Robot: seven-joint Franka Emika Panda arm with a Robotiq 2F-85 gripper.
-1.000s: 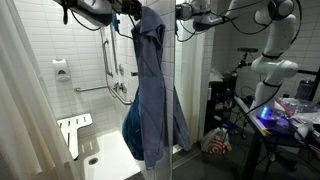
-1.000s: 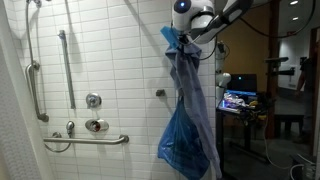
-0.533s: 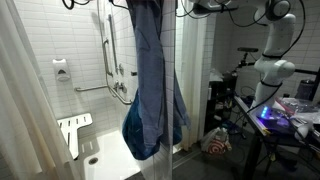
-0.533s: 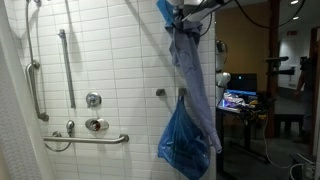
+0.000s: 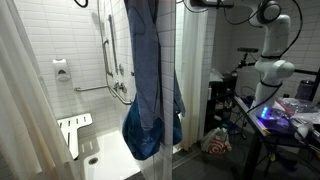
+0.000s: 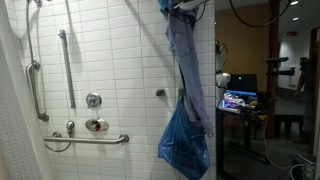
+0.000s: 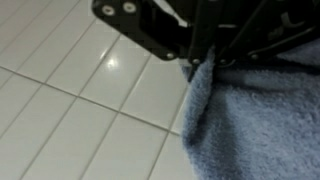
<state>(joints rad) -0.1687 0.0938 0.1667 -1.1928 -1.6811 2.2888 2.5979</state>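
Shower tiles (image 6: 120,60) behind blue towel (image 6: 186,60)

Blue cloth (image 7: 260,120) matt, fuzzy; wall tiles (image 7: 70,100) glossy, smooth; grab bar (image 6: 90,139) shiny metal.

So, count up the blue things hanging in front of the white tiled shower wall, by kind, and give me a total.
grey-blue towel, clamped in the fingers: 1
blue plastic bag: 1
Total: 2

Grey-blue towel (image 7: 260,120), bright blue bag (image 6: 183,145) — white tiled wall (image 6: 110,50), black gripper (image 7: 205,62)
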